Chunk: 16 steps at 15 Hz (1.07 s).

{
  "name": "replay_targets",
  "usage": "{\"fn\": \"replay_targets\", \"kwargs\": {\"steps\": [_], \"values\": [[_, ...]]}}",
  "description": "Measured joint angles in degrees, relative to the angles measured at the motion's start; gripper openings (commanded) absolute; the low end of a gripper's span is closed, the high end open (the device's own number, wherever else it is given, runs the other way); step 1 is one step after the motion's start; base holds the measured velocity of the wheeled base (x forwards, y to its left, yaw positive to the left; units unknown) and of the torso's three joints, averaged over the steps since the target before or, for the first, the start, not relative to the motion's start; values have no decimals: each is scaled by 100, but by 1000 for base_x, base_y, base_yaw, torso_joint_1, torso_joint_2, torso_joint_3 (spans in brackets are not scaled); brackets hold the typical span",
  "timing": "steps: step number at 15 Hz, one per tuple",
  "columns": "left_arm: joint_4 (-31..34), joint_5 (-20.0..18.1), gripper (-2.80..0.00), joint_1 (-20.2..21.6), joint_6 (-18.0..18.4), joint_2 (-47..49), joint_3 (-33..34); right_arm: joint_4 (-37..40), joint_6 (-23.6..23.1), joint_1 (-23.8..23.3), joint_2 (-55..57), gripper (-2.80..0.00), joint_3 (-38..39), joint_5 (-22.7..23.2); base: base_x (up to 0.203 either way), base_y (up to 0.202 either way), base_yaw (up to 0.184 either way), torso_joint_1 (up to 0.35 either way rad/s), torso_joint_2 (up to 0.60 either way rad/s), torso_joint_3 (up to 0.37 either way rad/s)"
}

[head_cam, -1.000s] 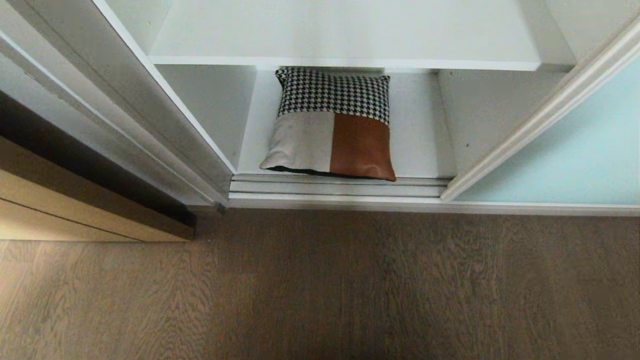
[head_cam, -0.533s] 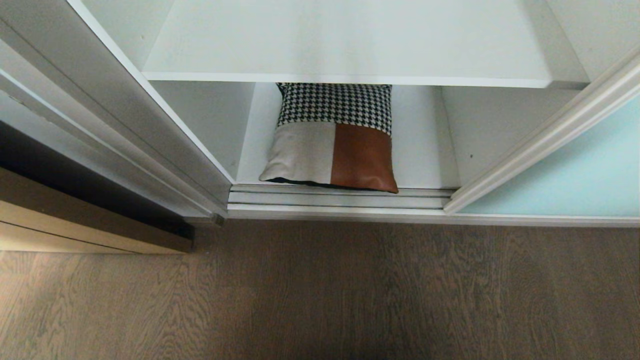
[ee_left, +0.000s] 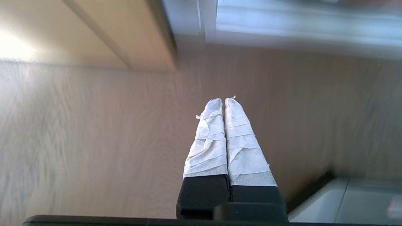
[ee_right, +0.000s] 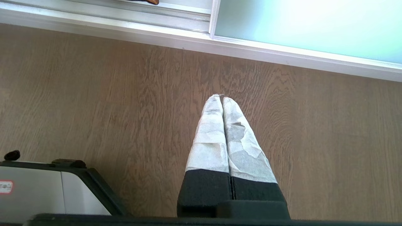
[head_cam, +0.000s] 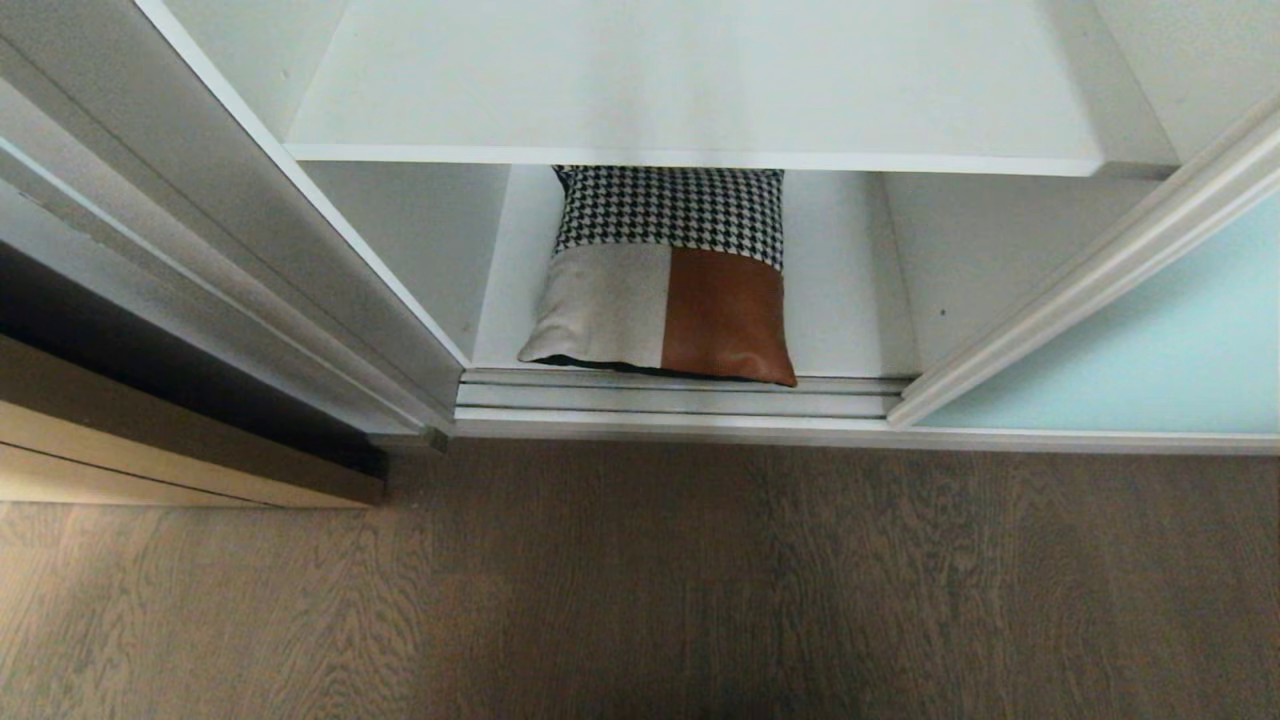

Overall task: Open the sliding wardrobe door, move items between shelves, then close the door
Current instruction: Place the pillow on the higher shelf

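Floor (head_cam: 640, 590): brown wood grain, fills the lower half of the head view. No arm in that view.

Wardrobe: open bay centre-top. Door (head_cam: 1150, 340), frosted aqua pane in a pale frame, stands slid aside at 3 o'clock, its leading edge running diagonally up toward 1 o'clock. Judged: opening step done, transfer not begun. Tan wooden door (head_cam: 150, 440) at 9 o'clock, outside the wardrobe.

Shelves: upper shelf (head_cam: 690, 90) at 12 o'clock, bare in the part visible. Bottom shelf (head_cam: 840, 290) below it, just behind the floor track (head_cam: 680, 395).

Item: one cushion (head_cam: 665, 280) lies flat on the bottom shelf, centred in the bay, front edge touching or just at the track. Houndstooth band at the back, partly tucked under the upper shelf; beige panel front-left, rust-orange panel front-right.

Handling (judgement): soft, light, compressible, not fragile. It will sag if held by a corner. The rust panel looks smooth, perhaps leather-like, so it may slip; the woven beige side should hold better. Best take: pinch the front edge near its middle, or one gripper on each side edge. Clearance under the upper shelf looks tight, so draw it out toward 6 o'clock before lifting.

Left gripper (ee_left: 223, 101): over the floor, fingers pressed together, holding nothing.

Right gripper (ee_right: 221, 98): over the floor near the door's bottom rail, fingers together, holding nothing.
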Motion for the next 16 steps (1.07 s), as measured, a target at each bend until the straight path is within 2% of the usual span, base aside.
{"fn": "replay_targets", "kwargs": {"steps": [4, 7, 9, 12, 16], "values": [[30, -12, -280, -2, -539, 1276, -1059, -2, 5, 2, 0, -280, 0, 2, 0, 0, 0, 0, 0, 0], [-96, -355, -280, 0, -1178, 2892, -1666, -2, 2, 2, 0, -280, 0, 5, 0, 0, 0, 0, 0, 0], [-339, -640, -280, 0, -1475, 4043, -1927, 0, 2, 2, 0, -280, 0, 0, 0, 0, 0, 0, 0, 0], [-1006, -966, -280, 0, -1681, 5705, -2191, -2, 5, 0, 0, -280, 0, 2, 0, 0, 0, 0, 0, 0], [-2313, -1596, -280, 2, -1837, 7823, -2316, -2, 5, 0, 0, -280, 0, 2, 0, 0, 0, 0, 0, 0]]}}
